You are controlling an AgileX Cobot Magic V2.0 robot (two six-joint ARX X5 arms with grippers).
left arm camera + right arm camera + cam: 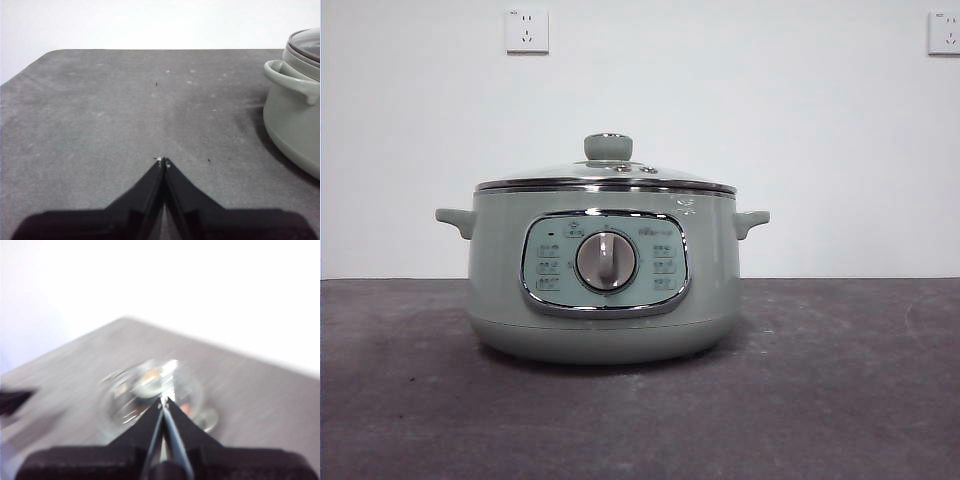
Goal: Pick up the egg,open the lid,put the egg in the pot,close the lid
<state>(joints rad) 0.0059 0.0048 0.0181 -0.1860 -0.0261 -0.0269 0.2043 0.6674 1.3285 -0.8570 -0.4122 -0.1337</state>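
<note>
The left pincer (163, 162) hangs low over the bare surface (100, 125), jaws pressed together on nothing, with the pot (295, 120) off to its right. The right pincer (164, 401), jaws likewise closed and empty, is poised above the lid (605, 175), which sits on the pot; that view is blurred.

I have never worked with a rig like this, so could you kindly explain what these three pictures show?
This is a two-armed table robot. One picture looks level across the dark table at a green pot with its glass lid on. The other two come from cameras on the wrists. The left gripper is shut and holds nothing, above bare table, with the pot at its side. The right gripper is also shut and empty; its picture is blurred, but it looks down on the lid from above. No egg is clearly visible in any view.
</note>
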